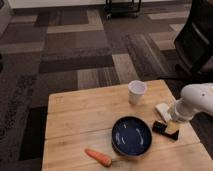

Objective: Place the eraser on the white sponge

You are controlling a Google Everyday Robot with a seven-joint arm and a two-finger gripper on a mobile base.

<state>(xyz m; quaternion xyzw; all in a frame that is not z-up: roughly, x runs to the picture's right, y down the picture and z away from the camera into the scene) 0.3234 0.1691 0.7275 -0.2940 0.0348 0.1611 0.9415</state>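
Inspector: Jaws spread, with nothing pinched between them. The gripper [171, 128] stands just right of the blue bowl [122, 131], over the right end of the eraser [161, 128].

Clerk: How does the eraser lie?

Inspector: Flat on the wooden table [80, 115], just right of the bowl and clear of its rim. I cannot tell whether a fingertip touches it.

Clerk: And the white sponge [162, 111]?

Inspector: Right of the bowl and farther back, just behind the eraser. The eraser is not on it.

Clerk: Other items?

Inspector: A white cup [137, 91] stands upright behind the bowl. A carrot [97, 157] lies at the bowl's front left, close to the rim. The white arm [200, 100] reaches in from the bowl's right.
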